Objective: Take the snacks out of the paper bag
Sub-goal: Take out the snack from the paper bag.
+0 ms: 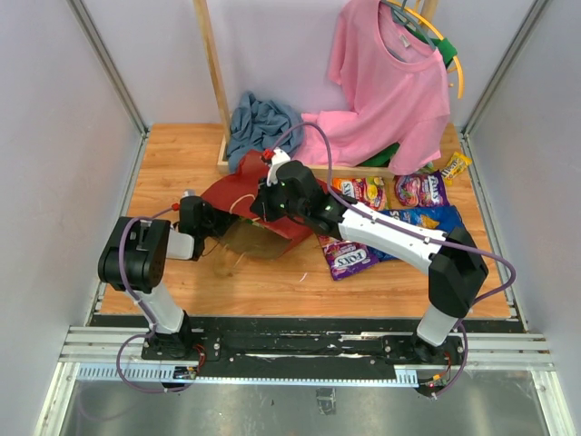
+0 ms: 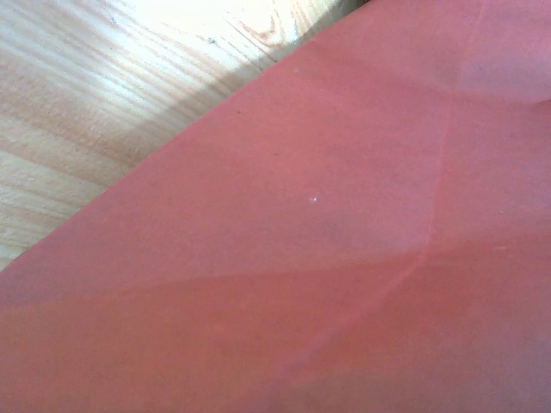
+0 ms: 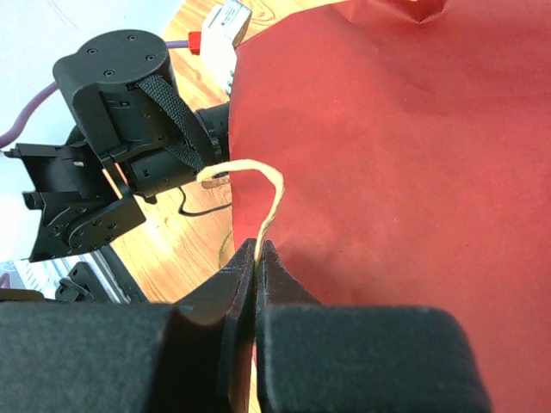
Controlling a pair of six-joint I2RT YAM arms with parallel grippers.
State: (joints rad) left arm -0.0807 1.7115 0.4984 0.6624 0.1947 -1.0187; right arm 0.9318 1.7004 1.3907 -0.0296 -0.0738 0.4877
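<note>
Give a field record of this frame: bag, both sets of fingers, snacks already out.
paper bag: on its side on the table, red outside up, mouth toward the arm bases
right fingers: shut on the twine handle
left fingers: shut under the bag's raised red side; grip hidden
snacks out: purple Fox's packet, blue Doritos bag, orange packet, purple candy bag, yellow packet, all right of the bag
inside bag: cannot tell
</note>
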